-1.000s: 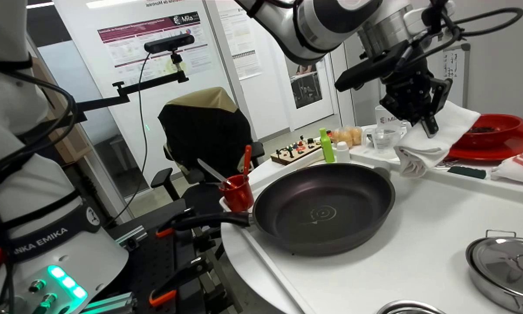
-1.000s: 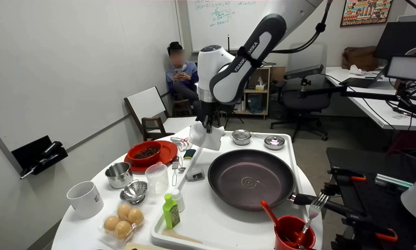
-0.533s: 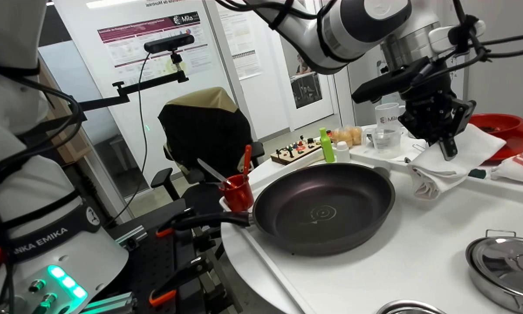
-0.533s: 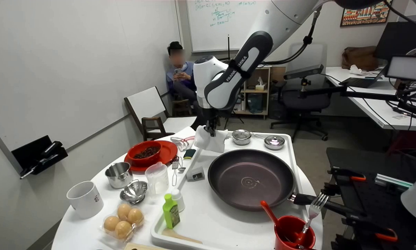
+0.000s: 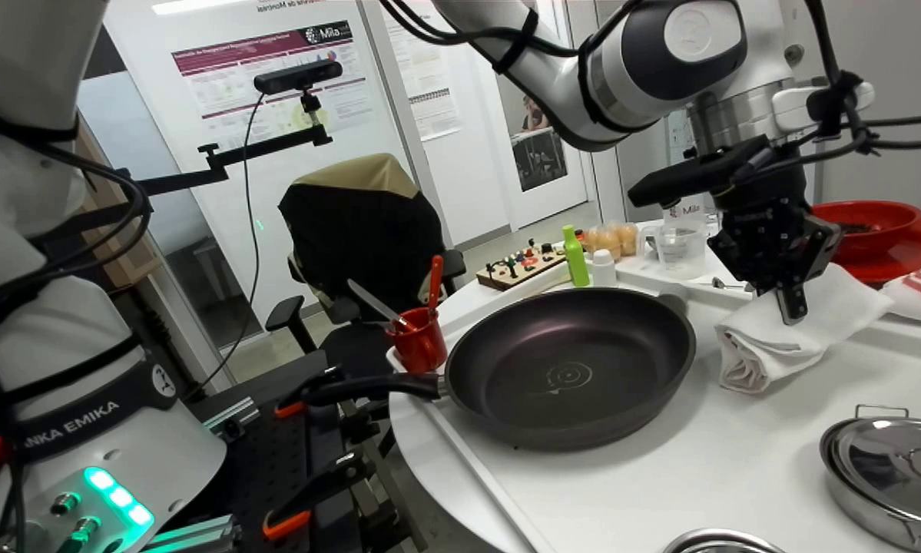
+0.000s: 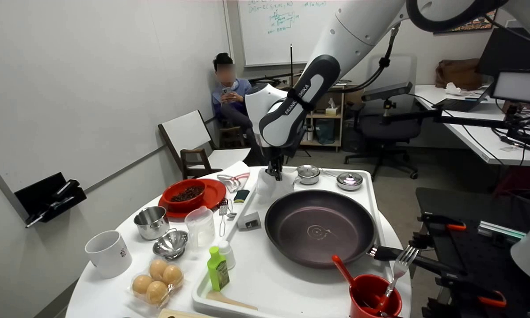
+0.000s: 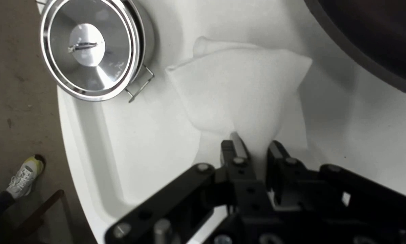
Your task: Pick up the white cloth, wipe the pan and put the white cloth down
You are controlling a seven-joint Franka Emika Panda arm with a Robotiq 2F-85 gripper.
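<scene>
- The gripper [image 7: 256,142] has come down during the last second, and the white cloth [image 5: 775,349] came down together with it; one second ago the cloth was hanging in the air, higher above the tray [image 6: 269,285].
- The gripper is grasping the cloth: in the wrist view a narrow fold is pinched between the two fingers [image 7: 228,150], and the rest spreads out beyond them.
- The cloth is now to the right of the pan [image 5: 575,369] in an exterior view, just beside it but apart from the rim. Its lower folds seem to touch the tray; whether they rest fully there, the pictures do not tell.
- The pan has not moved, and no cloth is inside it. The lidded pot [image 7: 91,51], left of the cloth in the wrist view, also keeps its place.
- For the task, this lowering looks like the putting-down, so the wiping is probably finished; the surface of the pan gives no sure sign of it.
- What remains, it seems, is to release and rise. Soft fabric could cling to a finger, so the fingers should part widely before lifting.
</scene>
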